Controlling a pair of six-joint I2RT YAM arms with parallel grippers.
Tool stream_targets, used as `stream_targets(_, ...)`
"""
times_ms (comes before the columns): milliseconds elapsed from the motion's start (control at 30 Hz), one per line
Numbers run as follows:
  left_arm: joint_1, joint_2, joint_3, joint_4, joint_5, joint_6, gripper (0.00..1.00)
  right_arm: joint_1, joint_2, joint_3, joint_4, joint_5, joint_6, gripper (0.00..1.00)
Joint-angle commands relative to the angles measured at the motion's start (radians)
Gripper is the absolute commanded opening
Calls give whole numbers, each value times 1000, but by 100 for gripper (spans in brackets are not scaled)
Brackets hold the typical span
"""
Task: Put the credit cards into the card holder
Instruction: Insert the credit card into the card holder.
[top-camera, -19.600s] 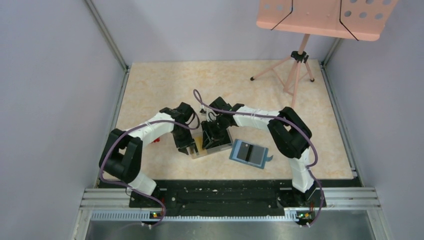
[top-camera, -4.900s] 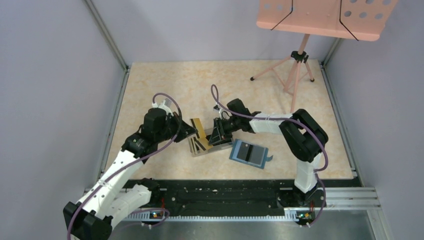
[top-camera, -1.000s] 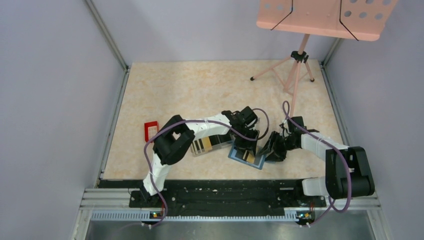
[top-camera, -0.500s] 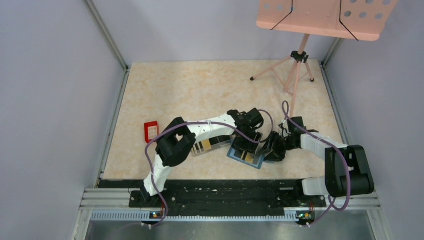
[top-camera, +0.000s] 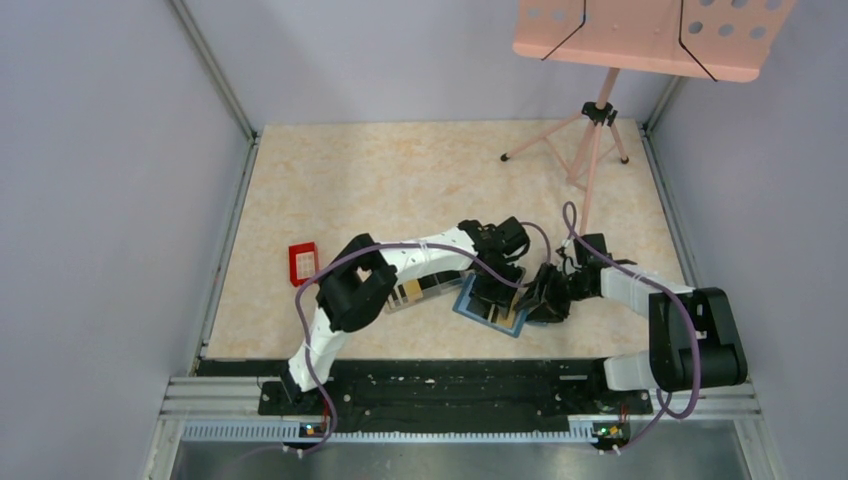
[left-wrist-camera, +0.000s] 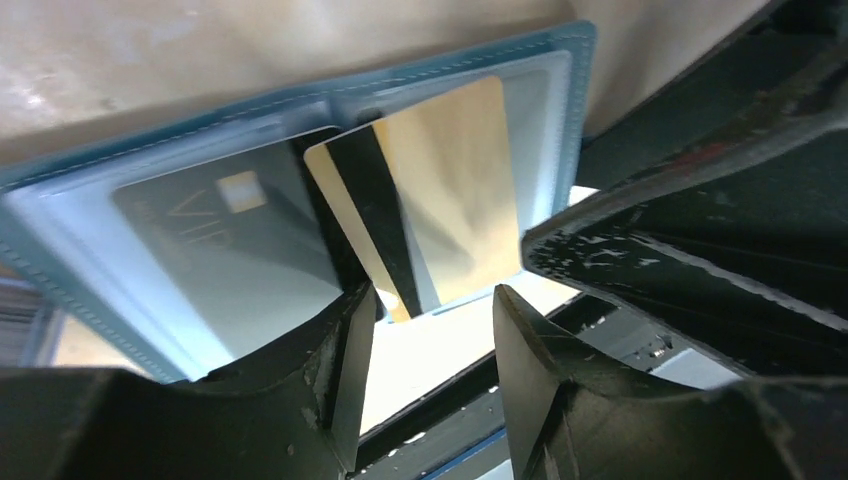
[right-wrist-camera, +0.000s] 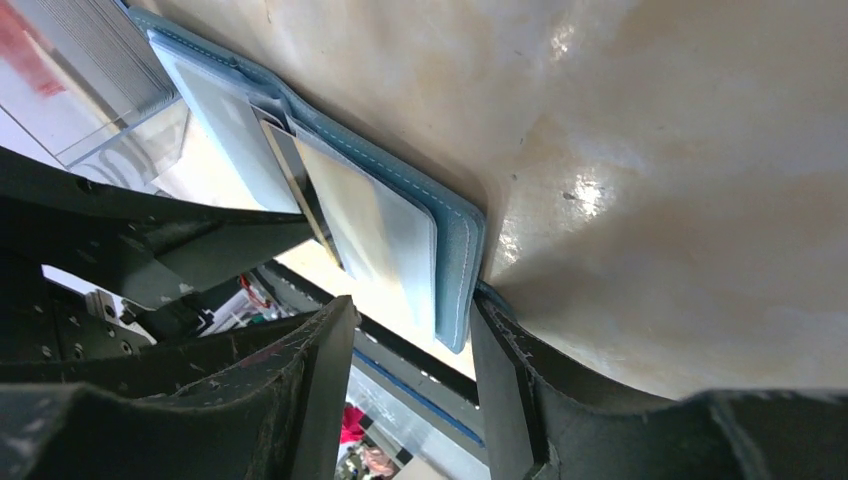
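Left pincer (left-wrist-camera: 432, 292), fingers apart, straddles the gold card's (left-wrist-camera: 440, 190) near end; I cannot tell whether it is gripping. The card's long axis points to 12 o'clock and seems to enter the holder's (left-wrist-camera: 582, 90) right pocket. A dark card (left-wrist-camera: 230, 240) fills the left pocket. Right pincer (right-wrist-camera: 412, 305), released, straddles the holder's 3 o'clock edge. On the desk (top-camera: 400, 180) at 9 o'clock, spare cards (top-camera: 420, 289) lie in the box (top-camera: 395, 303).

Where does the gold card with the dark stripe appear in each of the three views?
Top external: gold card, a sliver right of centre, mostly hidden.
Left wrist: gold card at centre, stripe on its left.
Right wrist: gold card left of centre, almost edge-on.
Shared landmark: the teal card holder under it.
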Motion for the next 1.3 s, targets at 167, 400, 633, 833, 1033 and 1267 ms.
stream_targets(167,-26,-66,-42,179,119,23,52,10,19,-6,78,37,-42,46)
stream_targets(400,29,-131,-153,213,46,-52,60,10,13,58,20,92,-97,45)
stream_targets(633,88,-173,-198,220,-26,-95,60,10,13,85,1,110,-114,45)
stream_targets(833,89,-93,-145,249,58,-89,60,10,6,82,2,115,-115,45)
stream_targets(1033,76,-32,-104,310,164,-97,55,10,19,84,6,124,-123,45)
stream_targets(1267,68,-30,-119,413,243,-114,54,10,22,92,11,109,-134,45)
